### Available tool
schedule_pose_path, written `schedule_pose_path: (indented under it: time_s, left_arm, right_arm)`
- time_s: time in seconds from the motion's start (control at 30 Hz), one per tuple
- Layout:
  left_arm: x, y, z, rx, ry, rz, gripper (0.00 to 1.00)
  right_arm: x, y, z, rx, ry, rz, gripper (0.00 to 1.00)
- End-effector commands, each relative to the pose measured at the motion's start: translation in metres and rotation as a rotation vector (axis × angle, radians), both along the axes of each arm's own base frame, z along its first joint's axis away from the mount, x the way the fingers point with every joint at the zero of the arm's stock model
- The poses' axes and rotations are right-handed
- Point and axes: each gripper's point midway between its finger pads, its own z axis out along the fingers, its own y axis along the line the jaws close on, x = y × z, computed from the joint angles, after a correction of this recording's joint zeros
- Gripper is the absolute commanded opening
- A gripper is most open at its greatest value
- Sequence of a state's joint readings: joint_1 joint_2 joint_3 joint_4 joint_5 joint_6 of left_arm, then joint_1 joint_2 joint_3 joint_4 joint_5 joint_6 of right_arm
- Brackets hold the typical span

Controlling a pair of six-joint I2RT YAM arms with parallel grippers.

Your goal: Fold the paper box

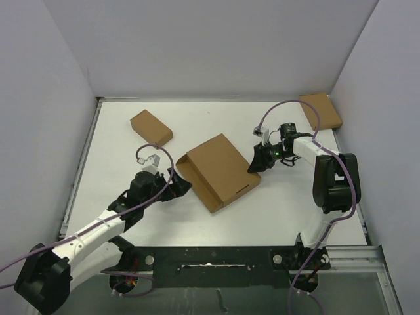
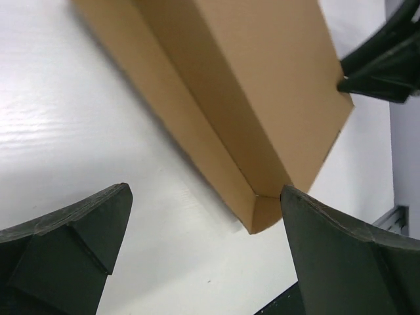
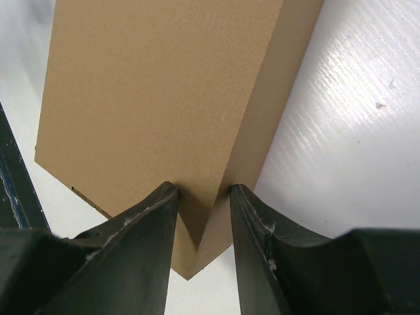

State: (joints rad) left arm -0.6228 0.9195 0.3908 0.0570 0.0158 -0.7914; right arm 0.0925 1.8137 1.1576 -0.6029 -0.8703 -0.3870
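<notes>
The paper box [image 1: 220,169] is a flat brown cardboard mailer lying at the table's middle with its left side still open. It fills the top of the left wrist view [image 2: 262,98] and of the right wrist view [image 3: 157,98]. My left gripper [image 1: 180,187] is open at the box's near-left corner. In its own view [image 2: 203,193] the corner sits just inside the right finger [image 2: 341,256] with nothing held. My right gripper [image 1: 254,164] is at the box's right corner. In its own view [image 3: 201,190] the fingers stand close together on either side of that corner, one on the top face and one on the side wall.
A small ready-made cardboard box [image 1: 151,127] lies at the back left, and another [image 1: 321,109] at the back right corner. White walls enclose the table on three sides. A black rail [image 1: 216,259] runs along the near edge. My right gripper shows in the left wrist view [image 2: 384,65].
</notes>
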Motion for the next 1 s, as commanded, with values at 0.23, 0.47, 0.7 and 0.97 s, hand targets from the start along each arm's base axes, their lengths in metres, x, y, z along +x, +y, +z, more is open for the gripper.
schedule_pose_path:
  time_s: [0.23,0.47,0.7,0.97]
  left_arm:
    - [0.050,0.011,0.001,-0.242,0.020,0.158,0.98]
    - [0.086,0.012,-0.015,-0.296,0.042,0.217,0.98]
    - [0.114,0.000,-0.018,-0.327,0.016,0.214,0.98]
    - [0.134,-0.005,-0.043,-0.338,0.073,0.260,0.98]
  right_arm:
    - [0.005,-0.007,-0.018,-0.083,-0.010,0.010,0.37]
    - [0.005,-0.005,-0.018,-0.081,-0.010,0.015,0.37]
    - [0.005,-0.005,-0.018,-0.082,-0.010,0.018,0.37]
    - [0.005,-0.005,-0.017,-0.080,-0.013,0.020,0.37]
